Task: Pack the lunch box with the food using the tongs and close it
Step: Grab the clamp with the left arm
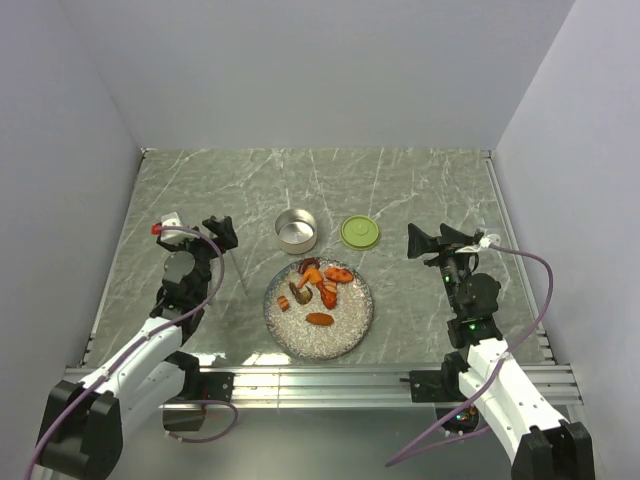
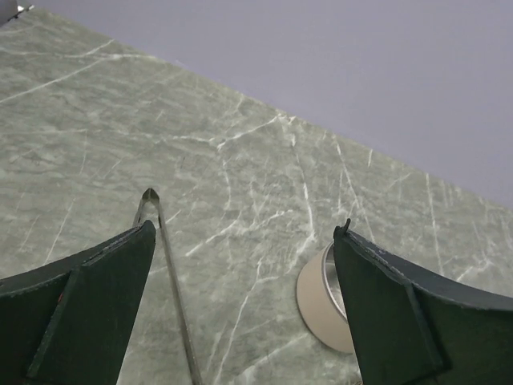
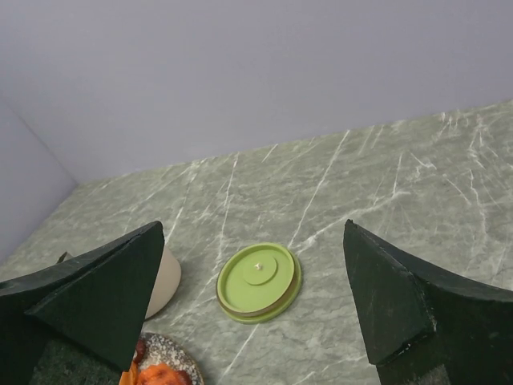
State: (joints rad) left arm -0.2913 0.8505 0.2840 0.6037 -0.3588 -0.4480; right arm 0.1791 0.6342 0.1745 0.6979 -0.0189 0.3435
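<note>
Grey-veined bench [image 1: 180, 190], top view: lunch box [image 1: 296, 230] stands open with its green lid [image 1: 359, 232] just beside it. Food [image 1: 320, 285] is heaped on the plate [image 1: 345, 345] nearer the arms. Left pincer [image 1: 205, 238] and right pincer [image 1: 435, 240] flank them, both spread wide and empty. Left wrist view: tongs [image 2: 168, 273] lie flat on the bench beneath the left pincer, toward the left side of its gap, long axis running away from the camera; not made out from above. Right wrist view: the lid is ahead and below, no tongs. Judgement: left arm is nearer the tongs, and a small sideways shift would centre them.
</note>
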